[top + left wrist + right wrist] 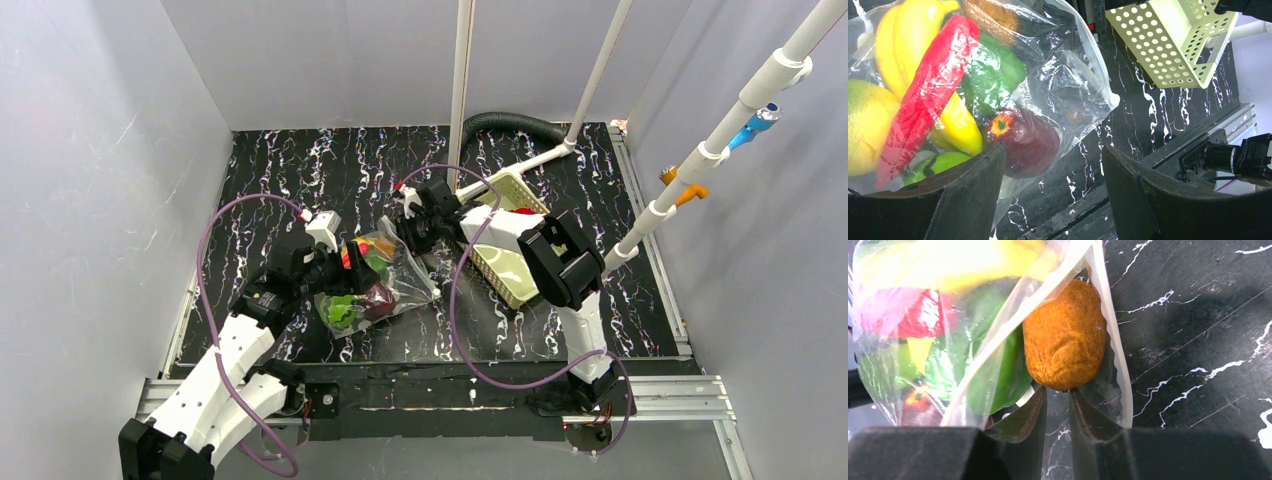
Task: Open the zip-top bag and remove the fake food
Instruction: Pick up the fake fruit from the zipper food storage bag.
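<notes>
The zip-top bag (400,285) lies at the table's middle, its mouth (1110,315) gaping toward my right arm. Through the clear film (1063,75) I see fake food: a yellow banana (895,45), a red chili (930,85), a green piece (993,75) and a dark red round fruit (1030,142). An orange-brown bumpy piece (1065,337) sits in the mouth. My right gripper (1058,388) (408,235) reaches into the mouth, its tips closing at that piece's near end. My left gripper (1054,149) (338,268) hovers part open over the bag's middle, one finger (963,195) over the film.
A pale green slotted basket (500,268) (1168,45) stands right of the bag, partly under my right arm, with something red (523,211) in it. A black hose (510,122) and white poles (462,90) are at the back. The table's front rail (1218,135) lies close by.
</notes>
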